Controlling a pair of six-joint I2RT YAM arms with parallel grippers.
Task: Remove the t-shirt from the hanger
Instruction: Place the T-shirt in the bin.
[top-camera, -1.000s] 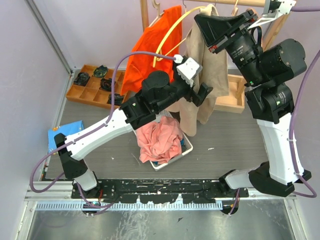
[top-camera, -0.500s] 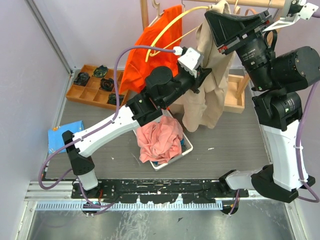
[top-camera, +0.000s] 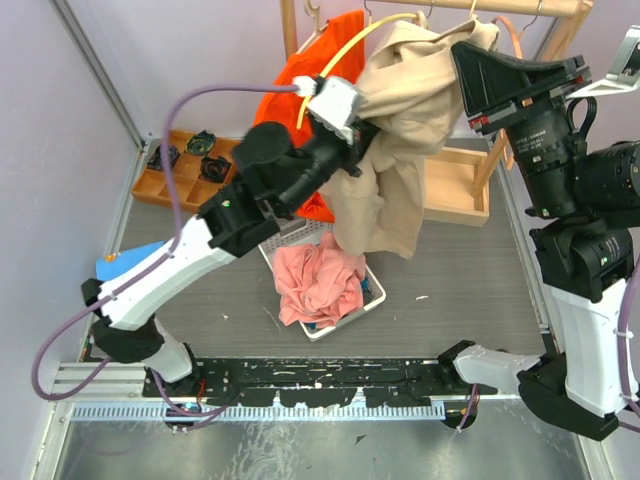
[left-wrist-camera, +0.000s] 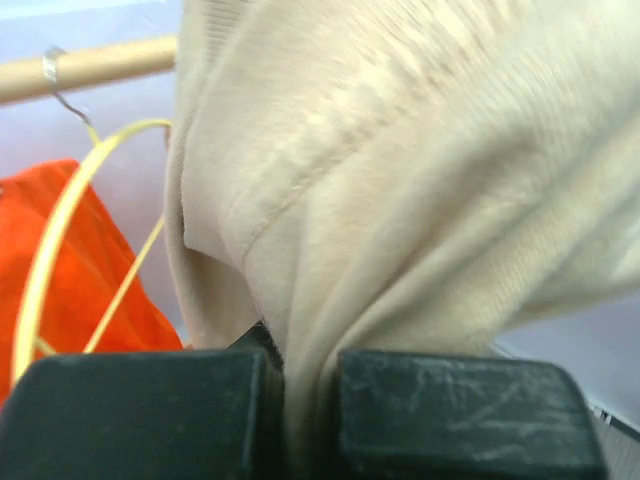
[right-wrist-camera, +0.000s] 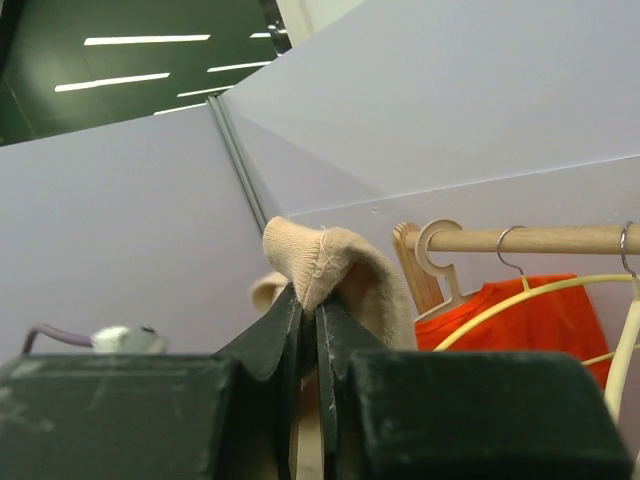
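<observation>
Beige t-shirt (top-camera: 400, 120) stretched crosswise, bulk drooping — left claw (left-wrist-camera: 300, 372) grips it; right claw (right-wrist-camera: 310, 312) too.

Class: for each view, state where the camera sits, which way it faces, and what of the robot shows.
Top external: above and behind the arms, looking down on the table; both arms show.
Left wrist: on the left arm, looking along the left end effector, shut on the beige t-shirt.
Right wrist: tilted upward toward the wall; right end effector pinches the same t-shirt.
Shared: both wrist views show the wooden rail and orange shirt.
</observation>
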